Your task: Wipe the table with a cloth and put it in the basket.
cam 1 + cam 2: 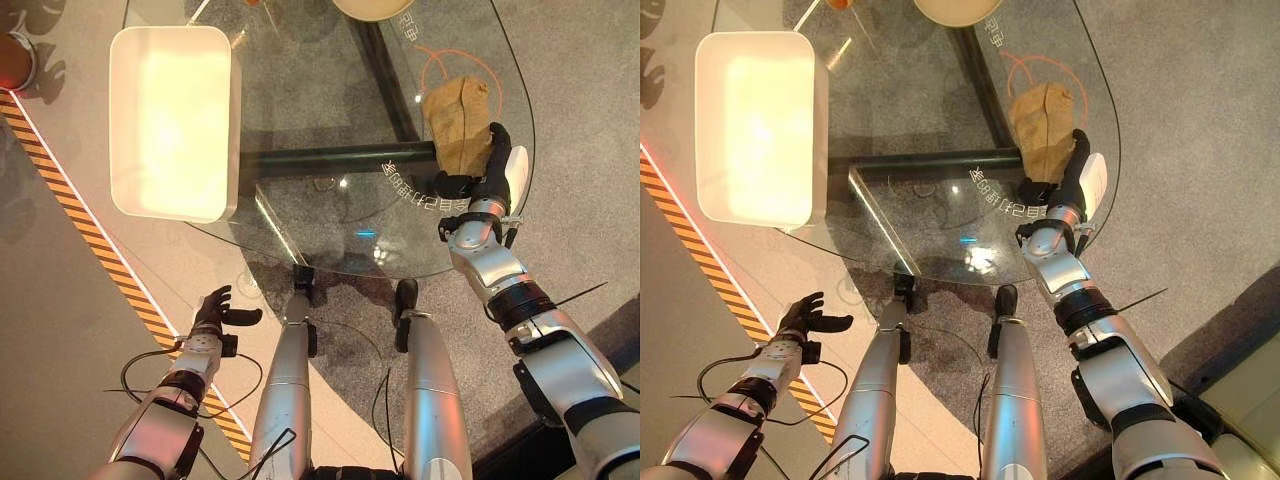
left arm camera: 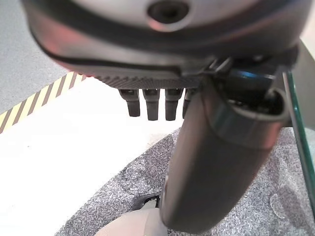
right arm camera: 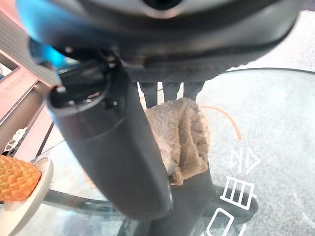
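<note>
Left hand (image 1: 212, 312): hung below the table's near edge, over the floor — fingers loose and spread, holding nothing.
Basket (image 1: 128, 60): white, sat at the glass table's (image 1: 330, 215) left edge.
Cloth (image 1: 458, 122): tan, crumpled, lay near the table's right edge.
Right hand (image 1: 492, 172): rested at the cloth's near end — whether its fingers gripped the cloth, I could not tell.
Plate (image 3: 19, 209): pale, at the far edge.

Cloth (image 1: 458, 122): tan-brown, plain. Basket (image 1: 175, 120): white, glowing pale yellow inside. Table (image 1: 330, 215): clear glass on a black frame, white lettering, orange ring under the cloth. Carpet (image 1: 590, 150): speckled grey. Floor strip (image 1: 95, 245) at left: yellow-black diagonal stripes. Right hand (image 1: 492, 170): black, white cover on the back. Left hand (image 1: 215, 312): black.
</note>
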Tool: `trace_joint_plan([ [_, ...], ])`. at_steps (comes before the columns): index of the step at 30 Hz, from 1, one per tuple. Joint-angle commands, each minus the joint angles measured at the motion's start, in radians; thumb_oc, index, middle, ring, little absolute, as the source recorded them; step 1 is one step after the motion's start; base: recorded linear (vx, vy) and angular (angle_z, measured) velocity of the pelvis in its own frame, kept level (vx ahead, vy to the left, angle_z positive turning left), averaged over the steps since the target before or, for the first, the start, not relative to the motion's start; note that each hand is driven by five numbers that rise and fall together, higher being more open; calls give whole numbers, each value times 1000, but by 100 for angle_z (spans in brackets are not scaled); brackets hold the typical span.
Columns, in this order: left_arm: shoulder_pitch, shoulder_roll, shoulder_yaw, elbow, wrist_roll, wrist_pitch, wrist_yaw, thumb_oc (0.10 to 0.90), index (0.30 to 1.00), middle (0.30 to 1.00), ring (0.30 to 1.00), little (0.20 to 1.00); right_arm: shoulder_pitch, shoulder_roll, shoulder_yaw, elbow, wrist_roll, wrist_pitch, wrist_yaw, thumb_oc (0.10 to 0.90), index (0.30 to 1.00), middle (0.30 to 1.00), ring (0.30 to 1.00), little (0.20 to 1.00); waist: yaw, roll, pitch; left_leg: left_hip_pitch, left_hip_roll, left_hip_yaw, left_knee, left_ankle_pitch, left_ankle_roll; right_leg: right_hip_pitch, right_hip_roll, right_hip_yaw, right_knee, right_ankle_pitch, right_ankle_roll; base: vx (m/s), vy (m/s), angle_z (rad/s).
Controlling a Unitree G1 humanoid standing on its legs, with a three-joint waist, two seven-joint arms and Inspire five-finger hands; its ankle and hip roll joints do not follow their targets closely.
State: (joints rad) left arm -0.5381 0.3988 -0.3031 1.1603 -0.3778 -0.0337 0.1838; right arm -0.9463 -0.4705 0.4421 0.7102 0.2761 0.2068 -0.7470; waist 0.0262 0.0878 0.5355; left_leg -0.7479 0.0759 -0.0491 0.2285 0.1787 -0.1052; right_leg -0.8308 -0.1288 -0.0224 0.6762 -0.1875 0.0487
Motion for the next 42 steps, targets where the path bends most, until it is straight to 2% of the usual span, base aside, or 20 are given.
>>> trace_joint_plan([
  [1,26,-8,-18,37,16,-10,37,800,900,900,900,900,-110,-40,27,14,-29,-14,-24,800,900,900,900,900,11,18,-15,15,-100,73,126,-158,80,57,42,-72,-228,128,-41,0,0,0],
  [6,22,-8,-30,35,10,-8,33,800,900,900,900,900,-145,-47,47,73,-36,-1,-27,800,900,900,900,900,18,25,-15,11,-101,73,129,-158,82,52,39,-76,-223,129,-40,0,0,0],
  [7,21,-7,-31,34,9,-6,32,800,900,900,900,900,-149,-48,50,79,-41,2,-31,611,738,738,738,711,19,25,-15,10,-101,73,129,-158,83,50,39,-76,-221,129,-40,0,0,0],
  [8,19,-7,-31,34,8,-5,30,800,900,900,900,900,-153,-49,52,85,-44,6,-34,180,368,368,368,280,19,26,-15,8,-102,72,130,-158,83,49,40,-76,-220,129,-40,0,0,0],
  [9,18,-6,-33,34,7,-4,30,800,900,900,900,900,-156,-50,53,95,-48,8,-36,100,300,300,300,200,20,26,-15,8,-102,72,130,-158,84,48,39,-77,-220,129,-40,0,0,0],
  [34,14,-4,-44,21,0,11,31,800,900,900,900,900,-168,-56,71,96,-69,-6,-49,100,300,300,300,200,24,28,-15,1,-104,71,124,-154,88,36,41,-83,-216,134,-36,0,0,0],
  [42,15,0,-48,13,2,15,25,800,900,900,900,900,-193,-58,102,69,-113,4,-19,100,300,300,300,200,30,27,-15,2,-106,67,122,-151,88,40,40,-88,-221,137,-36,0,0,0],
])
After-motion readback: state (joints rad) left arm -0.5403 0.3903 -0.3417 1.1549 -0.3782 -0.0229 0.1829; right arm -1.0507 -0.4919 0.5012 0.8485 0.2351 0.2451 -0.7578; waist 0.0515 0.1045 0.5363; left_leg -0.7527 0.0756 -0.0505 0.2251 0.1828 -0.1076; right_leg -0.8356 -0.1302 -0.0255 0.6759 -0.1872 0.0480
